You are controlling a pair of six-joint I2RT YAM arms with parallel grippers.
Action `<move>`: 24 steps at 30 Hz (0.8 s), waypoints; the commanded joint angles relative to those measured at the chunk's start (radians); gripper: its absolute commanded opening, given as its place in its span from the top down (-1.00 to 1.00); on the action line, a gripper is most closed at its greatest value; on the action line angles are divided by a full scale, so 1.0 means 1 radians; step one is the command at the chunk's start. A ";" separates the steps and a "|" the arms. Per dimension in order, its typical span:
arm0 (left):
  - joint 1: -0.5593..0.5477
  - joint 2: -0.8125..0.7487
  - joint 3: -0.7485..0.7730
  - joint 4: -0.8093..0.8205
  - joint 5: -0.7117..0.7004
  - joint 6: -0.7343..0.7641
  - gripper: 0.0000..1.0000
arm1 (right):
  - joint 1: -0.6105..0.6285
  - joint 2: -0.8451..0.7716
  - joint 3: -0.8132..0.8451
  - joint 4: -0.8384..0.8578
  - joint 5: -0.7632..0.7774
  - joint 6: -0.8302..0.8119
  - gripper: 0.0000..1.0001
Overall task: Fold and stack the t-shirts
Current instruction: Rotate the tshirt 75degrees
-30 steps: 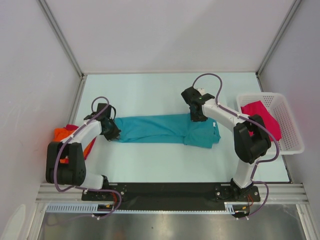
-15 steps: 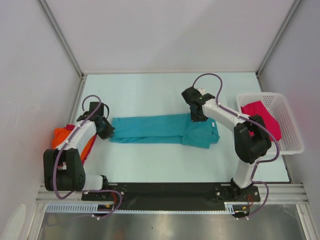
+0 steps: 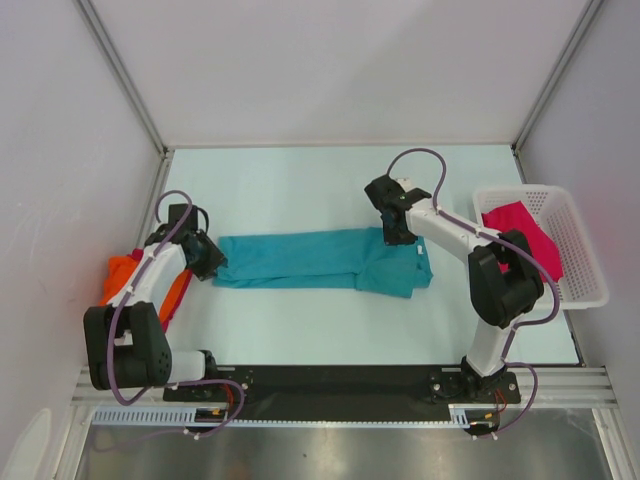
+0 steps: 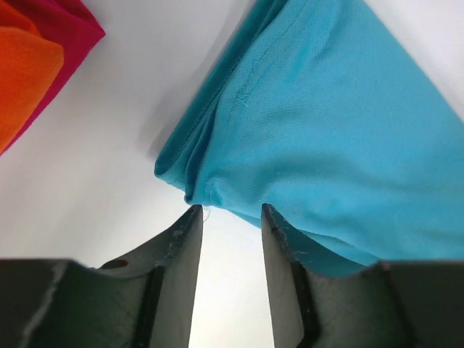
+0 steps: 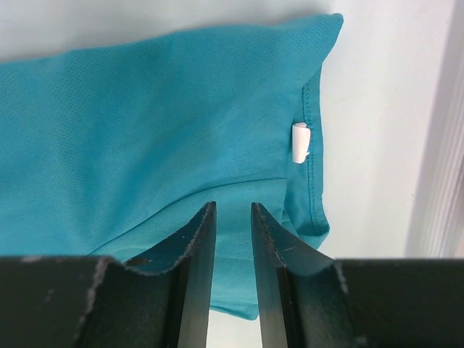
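Note:
A teal t-shirt [image 3: 310,258] lies folded into a long band across the table's middle. My left gripper [image 3: 205,258] is open at its left end. In the left wrist view the gripper [image 4: 230,209] has bare table between its fingers, and the teal shirt's corner [image 4: 326,123] lies just past the tips. My right gripper [image 3: 397,232] sits over the shirt's right end. In the right wrist view it [image 5: 232,206] is narrowly open above the teal cloth [image 5: 145,123], pinching nothing, beside the white neck label [image 5: 300,143].
An orange shirt [image 3: 125,270] lies on a dark red one at the table's left edge; both show in the left wrist view, orange [image 4: 22,80] and dark red [image 4: 61,22]. A white lattice basket [image 3: 590,262] at the right holds a magenta-pink shirt [image 3: 522,232].
My left gripper has moved left and the teal shirt's left end went with it, so the band lies further left. The shirt's right end slid a little left. My right gripper stayed put.

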 commanded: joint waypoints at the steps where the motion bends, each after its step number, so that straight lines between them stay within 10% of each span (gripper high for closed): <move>1: 0.006 -0.016 0.027 0.016 0.021 0.010 -0.01 | -0.004 -0.054 -0.003 0.013 -0.001 -0.008 0.37; 24: 0.002 0.062 0.116 0.056 0.076 0.034 -0.19 | 0.174 -0.071 -0.348 0.148 -0.233 0.205 0.38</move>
